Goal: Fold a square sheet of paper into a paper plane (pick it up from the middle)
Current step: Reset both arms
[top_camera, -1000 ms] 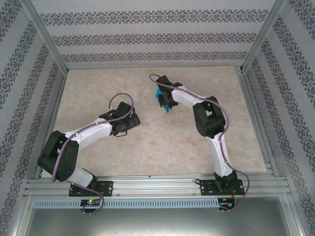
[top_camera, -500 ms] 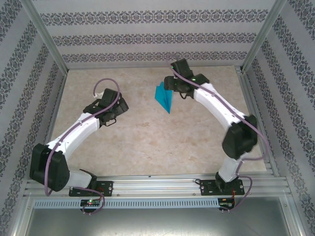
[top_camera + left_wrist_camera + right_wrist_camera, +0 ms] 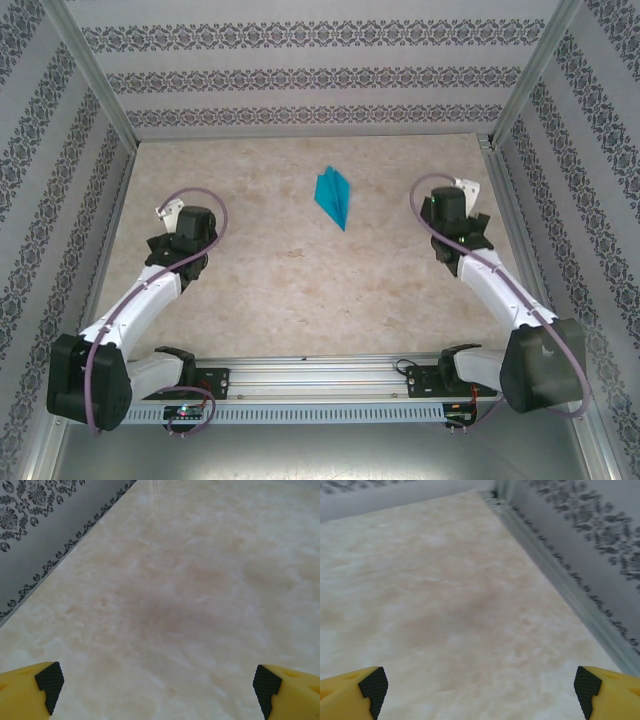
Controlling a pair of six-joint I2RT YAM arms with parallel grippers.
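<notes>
Near the middle of the pale, cloudy-looking stone counter [image 3: 300,290], a little toward 12 o'clock, lies the teal-blue paper plane [image 3: 335,198]. It is a thin dart of folded paper. It lies flat with its sharp tip pointing to about 6 o'clock and its wide end toward 12 o'clock. Nothing is touching it. The white and black left arm [image 3: 150,285] is bent over at about 8 o'clock from the plane, well apart from it. The white and black right arm [image 3: 490,275] is at about 4 o'clock from the plane, also well apart. In the left wrist view the left jaws are spread wide, with one of the yellow fingers [image 3: 25,692] in each bottom corner, black pads facing in, and bare counter between them. A grey wall with dark flower shapes [image 3: 45,520] runs along at 10 o'clock. In the right wrist view the right jaws are spread wide too, their yellow fingers [image 3: 345,692] in the bottom corners with nothing held. A silver metal rail [image 3: 560,585] and the flowered wall sit at 2 o'clock.
</notes>
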